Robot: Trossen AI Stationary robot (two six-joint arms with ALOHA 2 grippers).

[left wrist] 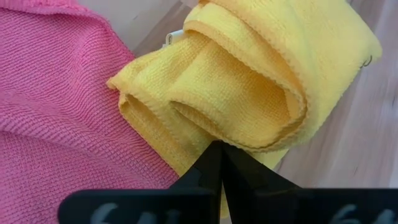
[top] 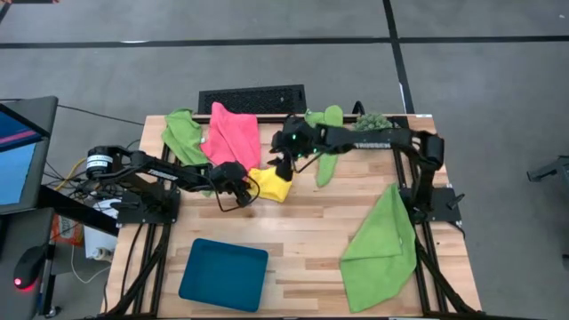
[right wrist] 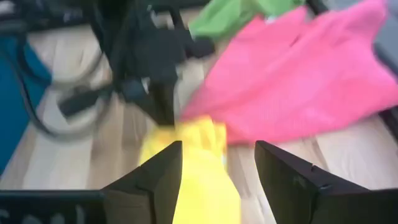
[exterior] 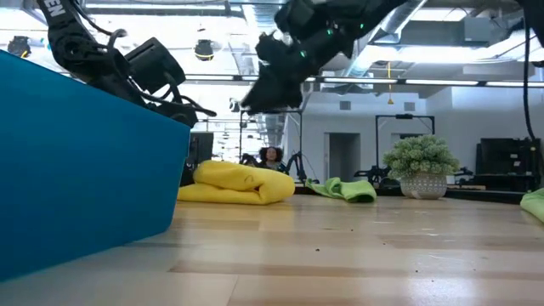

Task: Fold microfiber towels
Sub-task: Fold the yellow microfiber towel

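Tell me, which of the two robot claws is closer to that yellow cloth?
Left. The left gripper, shut, has its tips right at the yellow towel's edge, beside the pink towel. The right gripper, open, hangs just above the yellow towel without touching.

A light wooden table (top: 302,240) of butcher-block planks carries everything. Near its front left corner lies a dark teal tray (top: 224,274). A large lime green towel (top: 380,249) sprawls near the right edge, wholly on the table. Toward the back lie a pink towel (top: 233,133), a second green towel (top: 183,133) just beside it on the left, and a rolled yellow towel (top: 272,184) touching the pink one's corner. Another green towel (top: 327,153) lies right of centre, near a small plant (top: 373,121) (at the back edge).
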